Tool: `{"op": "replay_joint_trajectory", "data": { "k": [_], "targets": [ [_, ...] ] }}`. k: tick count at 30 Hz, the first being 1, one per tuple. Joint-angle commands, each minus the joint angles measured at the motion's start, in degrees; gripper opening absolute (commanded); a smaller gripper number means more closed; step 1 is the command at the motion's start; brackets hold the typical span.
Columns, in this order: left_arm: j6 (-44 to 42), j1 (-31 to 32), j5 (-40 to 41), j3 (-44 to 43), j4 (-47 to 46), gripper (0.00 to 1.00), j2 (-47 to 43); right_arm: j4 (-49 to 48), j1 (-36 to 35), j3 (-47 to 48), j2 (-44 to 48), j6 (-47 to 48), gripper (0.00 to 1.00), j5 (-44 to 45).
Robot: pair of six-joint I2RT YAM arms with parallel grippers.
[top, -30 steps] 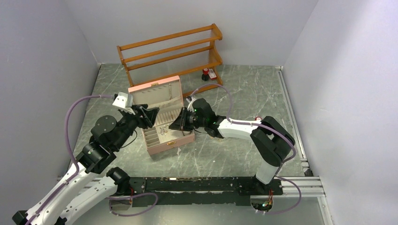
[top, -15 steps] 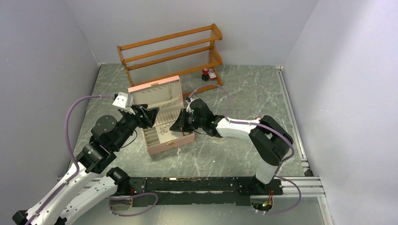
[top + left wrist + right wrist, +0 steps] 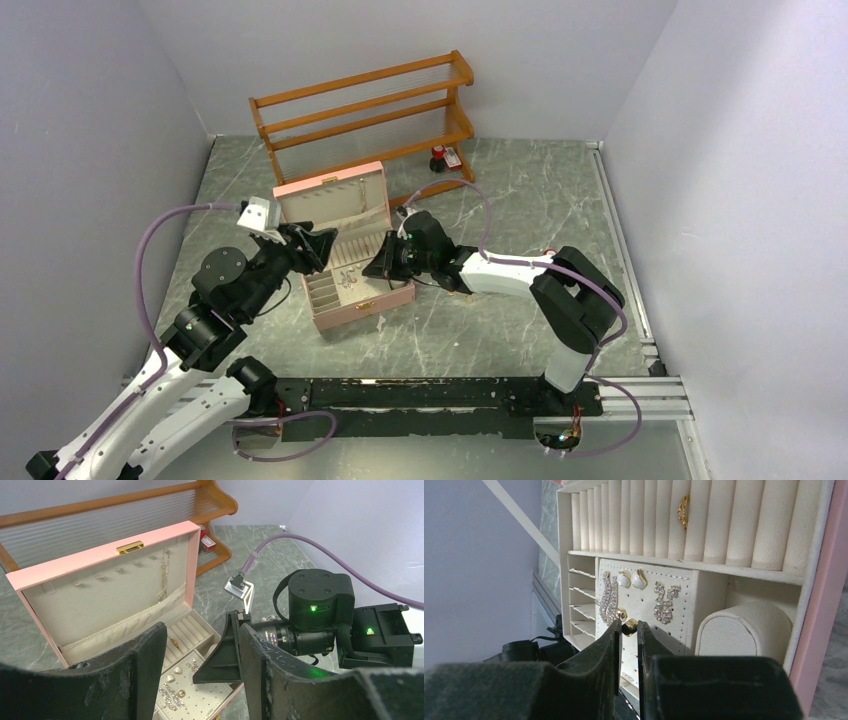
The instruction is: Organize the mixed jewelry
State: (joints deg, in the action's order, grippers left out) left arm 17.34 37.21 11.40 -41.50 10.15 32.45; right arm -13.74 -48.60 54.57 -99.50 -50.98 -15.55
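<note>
the left arm [image 3: 215, 292] has stayed still. the open pink box [image 3: 366, 303] holds the mixed jewelry [image 3: 608, 600] on its cream pad [image 3: 689, 592]. left gripper [image 3: 316, 246] hovers alongside, jaws spread; right gripper [image 3: 628, 630] pinches a gold earring [image 3: 629, 625] at the pad.

Red-capped bottle [image 3: 438, 158] beside wooden rack [image 3: 212, 502]

Body check | I see left arm [image 3: 215, 292] and right arm [image 3: 505, 270]: white shells, black joint housings | lilac cable [image 3: 148, 262] trailing off each wrist | fingers [image 3: 142, 667] matte black, scuffed | two green lights [image 3: 313, 608] on black block behind right gripper [image 3: 628, 626] | silver camera bracket [image 3: 240, 587] above it
</note>
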Motion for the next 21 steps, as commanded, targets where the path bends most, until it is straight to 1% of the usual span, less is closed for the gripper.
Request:
{"op": "replay_joint_trajectory", "data": {
  "k": [1, 21],
  "targets": [
    [-0.47, -0.6, 0.84, 0.54, -1.58, 0.6, -0.64, -2.22, -0.27, -0.58, -0.47, -0.19, 0.16, 1.23],
    [-0.38, -0.82, 0.7, 0.54, -1.23, 0.6, -0.72, 0.55, -0.36, -1.17, 0.49, 1.01, 0.15, 0.08]
  ]
}}
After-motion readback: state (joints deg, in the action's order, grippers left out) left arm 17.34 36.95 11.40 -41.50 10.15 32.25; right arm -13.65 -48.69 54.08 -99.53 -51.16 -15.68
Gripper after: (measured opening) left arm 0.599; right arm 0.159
